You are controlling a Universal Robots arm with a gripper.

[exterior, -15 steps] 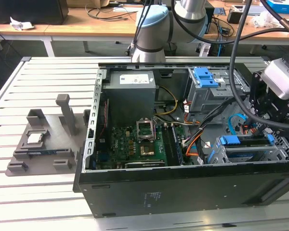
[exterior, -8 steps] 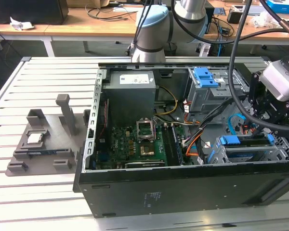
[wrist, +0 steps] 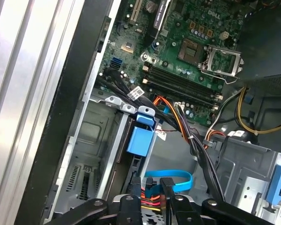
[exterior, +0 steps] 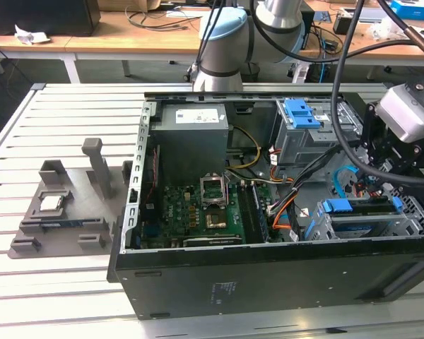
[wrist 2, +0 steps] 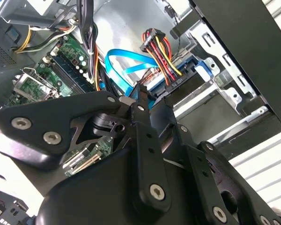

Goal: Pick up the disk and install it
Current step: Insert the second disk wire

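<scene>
The disk [exterior: 364, 220], silver with blue plastic rails, stands on edge in the grey drive cage [exterior: 410, 212] at the near corner of the open computer case [exterior: 268, 275], on the exterior view's right. My gripper [exterior: 381, 166] hangs just above the cage's rear end, among black cables. In both wrist views its black fingers [wrist: 133, 187] stand a little apart, and the gripper [wrist: 151, 185] is open with nothing in the gap. A black power plug [wrist 2: 171, 89] with red and yellow wires and a blue flat cable [wrist 2: 126, 61] sit just beyond the gripper [wrist 2: 152, 101]. A blue tab [wrist: 139, 140] marks the bay's front.
Inside the case are the motherboard [exterior: 205, 205], a grey power supply [exterior: 191, 134] and a second drive cage with a blue latch [exterior: 302, 113]. A grey fixture [exterior: 63, 212] holding a small square chip [exterior: 53, 203] lies on the slatted table at the exterior view's left.
</scene>
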